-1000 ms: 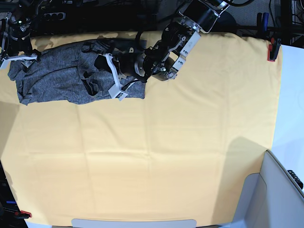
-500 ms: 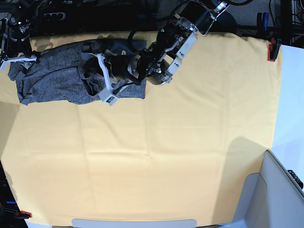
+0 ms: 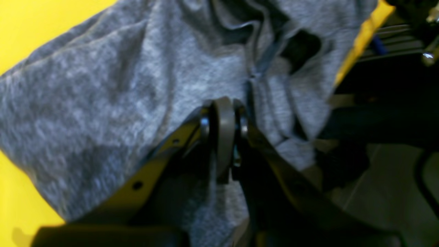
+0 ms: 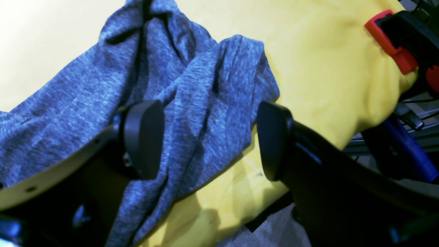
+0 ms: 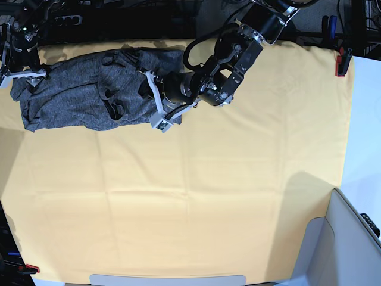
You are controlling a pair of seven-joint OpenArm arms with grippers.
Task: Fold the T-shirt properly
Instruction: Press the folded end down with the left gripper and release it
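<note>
- Since a second ago the left arm has swung along the shirt's right end; its white-edged wrist part now lies lower right of where it was half a second back, at the near right corner of the cloth heap.
- Yellow table cloth (image 5: 190, 196) fills the base view, with a red clamp (image 5: 340, 64) at its far right corner; both wrist views show parts of that spread.
- T-shirt (image 5: 89, 98), heather-grey, lies bunched along the far left edge of the cloth, rumpled with dark folds mid-way.
- Left gripper (image 3: 223, 113): the base view hides the tips behind the arm; the wrist view shows the jaws pressed together with grey knit all around them. Whether a fold is pinched between the pads I cannot tell.
- Right gripper (image 4: 205, 137): a small shape at the shirt's left end in the base view; the wrist view shows the jaws wide apart, straddling a shirt edge without clamping it, with another red clamp (image 4: 391, 44) beyond.
</note>
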